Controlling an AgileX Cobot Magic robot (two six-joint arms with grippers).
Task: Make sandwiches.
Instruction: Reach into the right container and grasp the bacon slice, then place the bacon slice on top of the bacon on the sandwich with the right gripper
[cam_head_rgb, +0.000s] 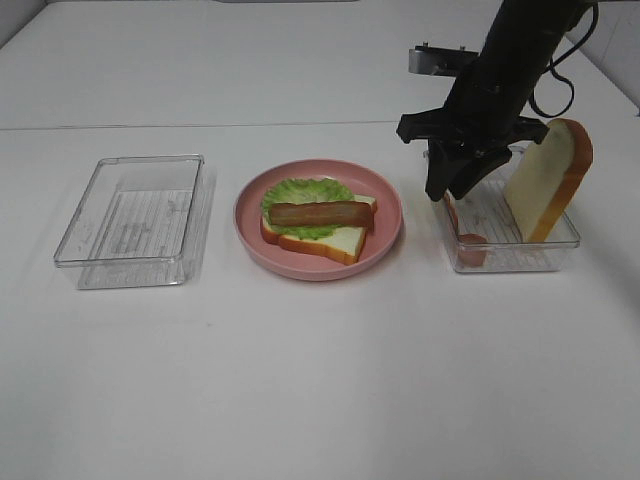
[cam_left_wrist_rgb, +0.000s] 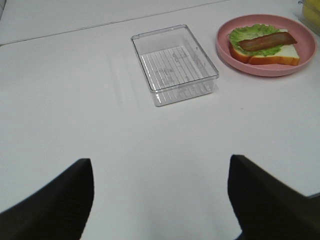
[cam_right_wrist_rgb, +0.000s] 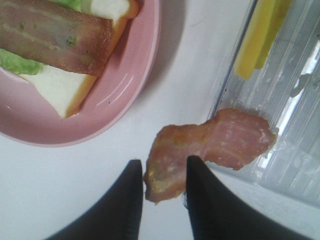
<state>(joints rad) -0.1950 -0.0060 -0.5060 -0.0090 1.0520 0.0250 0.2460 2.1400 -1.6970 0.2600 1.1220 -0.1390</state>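
Exterior high: off arms, mounted high, looks down at slant across white worktop (cam_head_rgb: 320, 380); wide, whole layout in view. Left wrist: behind left jaws, well above worktop, looks obliquely toward clear plastic box (cam_left_wrist_rgb: 182, 90) and round pink plate (cam_left_wrist_rgb: 265, 70). Right wrist: very near, looks down past right jaws onto pink-brown toy bacon strip (cam_right_wrist_rgb: 220, 145), second clear box (cam_right_wrist_rgb: 290, 150). All share plate.
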